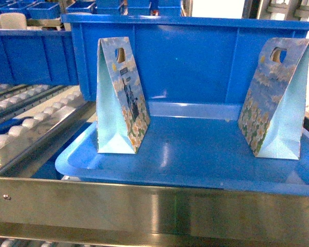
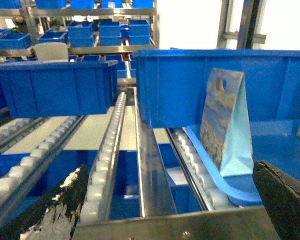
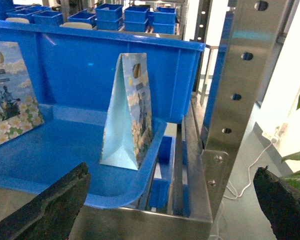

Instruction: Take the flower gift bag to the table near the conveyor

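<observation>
Only dark, rough-textured black gripper fingers (image 2: 50,210) show, the left wrist's pair scuffed with white chips, the right's (image 3: 55,205) plain.

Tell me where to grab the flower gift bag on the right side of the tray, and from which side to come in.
Pinch the right bag at its flat top by the handle hole, coming from above. It stands upright and narrows to a thin edge there; lower down it widens.

Two flower gift bags (image 1: 121,98) (image 1: 275,100) upright, blue tray (image 1: 195,159), conveyor (image 1: 26,123)
</observation>
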Robot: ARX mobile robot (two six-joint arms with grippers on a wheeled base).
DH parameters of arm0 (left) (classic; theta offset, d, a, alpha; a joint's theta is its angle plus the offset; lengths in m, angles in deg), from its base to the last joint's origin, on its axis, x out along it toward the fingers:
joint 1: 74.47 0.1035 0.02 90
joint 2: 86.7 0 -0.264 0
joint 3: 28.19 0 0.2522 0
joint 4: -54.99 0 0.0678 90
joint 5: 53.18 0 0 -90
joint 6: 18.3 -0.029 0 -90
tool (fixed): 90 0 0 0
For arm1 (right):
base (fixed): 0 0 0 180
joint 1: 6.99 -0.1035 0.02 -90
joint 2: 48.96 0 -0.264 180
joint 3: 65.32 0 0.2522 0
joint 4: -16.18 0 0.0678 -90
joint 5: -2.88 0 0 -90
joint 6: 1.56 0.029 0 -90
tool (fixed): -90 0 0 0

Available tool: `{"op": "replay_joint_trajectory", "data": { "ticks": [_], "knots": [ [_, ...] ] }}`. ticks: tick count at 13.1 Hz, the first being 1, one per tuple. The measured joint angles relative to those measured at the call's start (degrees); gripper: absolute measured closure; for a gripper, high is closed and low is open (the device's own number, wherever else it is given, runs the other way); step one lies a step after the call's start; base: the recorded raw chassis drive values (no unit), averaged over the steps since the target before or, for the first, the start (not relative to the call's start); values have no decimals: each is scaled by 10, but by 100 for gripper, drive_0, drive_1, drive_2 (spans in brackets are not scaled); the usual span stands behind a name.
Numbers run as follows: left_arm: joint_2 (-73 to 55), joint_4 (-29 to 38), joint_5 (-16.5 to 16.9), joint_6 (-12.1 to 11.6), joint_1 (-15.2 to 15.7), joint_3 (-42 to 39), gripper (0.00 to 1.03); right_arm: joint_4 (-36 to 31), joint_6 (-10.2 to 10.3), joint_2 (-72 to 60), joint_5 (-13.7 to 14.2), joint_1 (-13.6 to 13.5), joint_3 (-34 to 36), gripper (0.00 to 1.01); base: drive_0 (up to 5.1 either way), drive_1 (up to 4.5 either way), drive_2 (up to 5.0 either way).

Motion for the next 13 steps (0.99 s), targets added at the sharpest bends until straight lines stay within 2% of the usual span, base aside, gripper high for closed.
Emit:
{"op": "replay_joint_trajectory", "data": {
  "ticks": [5,7,8,9,12,13],
  "knots": [
    [-285,232,40,32,0,81,5,-217,-1,-277,-30,0,-82,3,0,0,0],
    [-388,293,57,35,-4,128,5,-284,-3,-392,-27,-23,-136,3,0,0,0],
    [-420,309,58,34,-7,145,5,-291,-6,-435,-24,-27,-162,3,0,0,0],
    [-441,312,57,25,-18,156,5,-301,-11,-469,4,-33,-175,3,0,0,0],
    [-441,312,57,15,-19,156,5,-290,-21,-464,9,-34,-175,3,0,0,0],
    [-441,312,57,14,-19,156,5,-279,-21,-466,16,-42,-182,3,0,0,0]
  ]
}}
